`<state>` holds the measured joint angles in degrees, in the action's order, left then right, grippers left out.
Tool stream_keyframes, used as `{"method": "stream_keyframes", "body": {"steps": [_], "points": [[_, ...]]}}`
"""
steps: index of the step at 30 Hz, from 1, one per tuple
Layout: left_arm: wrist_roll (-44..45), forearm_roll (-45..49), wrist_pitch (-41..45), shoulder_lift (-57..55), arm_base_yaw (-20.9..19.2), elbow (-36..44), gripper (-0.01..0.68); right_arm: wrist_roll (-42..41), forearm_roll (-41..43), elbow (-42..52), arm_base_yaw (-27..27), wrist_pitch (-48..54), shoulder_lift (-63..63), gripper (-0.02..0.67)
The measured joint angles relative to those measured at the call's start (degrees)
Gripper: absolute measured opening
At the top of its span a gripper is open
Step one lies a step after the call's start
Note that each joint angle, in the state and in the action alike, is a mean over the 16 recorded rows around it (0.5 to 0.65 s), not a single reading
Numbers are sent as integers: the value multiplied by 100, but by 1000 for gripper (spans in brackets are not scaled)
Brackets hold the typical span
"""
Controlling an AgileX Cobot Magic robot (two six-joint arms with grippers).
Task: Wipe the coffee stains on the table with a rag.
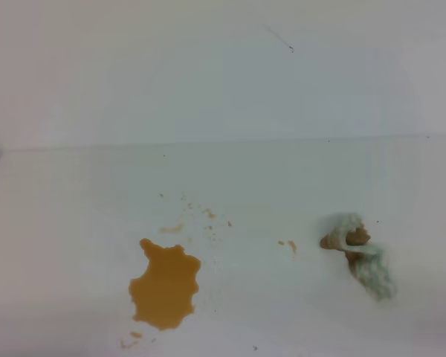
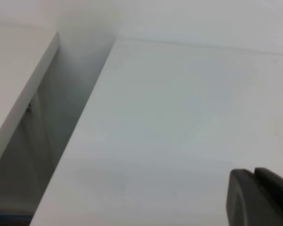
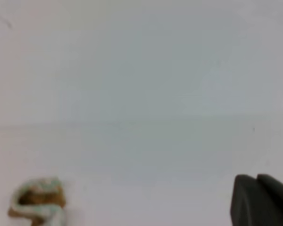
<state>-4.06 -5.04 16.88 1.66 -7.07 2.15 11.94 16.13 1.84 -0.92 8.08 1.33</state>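
Observation:
The coffee stains lie on the white table (image 1: 74, 223). The largest is an orange-brown blob (image 1: 165, 284) at the front left, with small specks (image 1: 208, 214) behind it and two more specks (image 1: 288, 244) toward the middle. The rag (image 1: 364, 260), a whitish-green wad blotched brown, rests on the table at the right, untouched. It also shows low on the left in the right wrist view (image 3: 37, 202). No arm appears in the high view. My left gripper (image 2: 254, 172) and right gripper (image 3: 256, 178) each show only as dark fingers pressed together at the frame's lower right, holding nothing.
A white wall (image 1: 223, 74) rises behind the table. In the left wrist view the table's left edge (image 2: 85, 122) drops into a shadowed gap, with another white surface (image 2: 19, 94) beyond it.

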Motion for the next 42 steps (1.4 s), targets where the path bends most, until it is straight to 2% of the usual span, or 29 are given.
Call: {"method": "stream_keyframes", "body": {"steps": [11,20,28,35,42], "points": [[0,0,0,4,76,0,1,66,10,-6,0,-1403,0,-3],[0,0,6,-7,75,-13,0,481,35,-349,0,-1798,-17,-3],[0,0,6,-7,75,-13,0,480,382,-1258,0,-1283,-444,-3],[0,0,0,4,76,0,1,477,691,-2159,0,-463,-1464,-3],[0,0,0,4,76,0,1,265,264,-2898,0,614,-2922,-3]]}}
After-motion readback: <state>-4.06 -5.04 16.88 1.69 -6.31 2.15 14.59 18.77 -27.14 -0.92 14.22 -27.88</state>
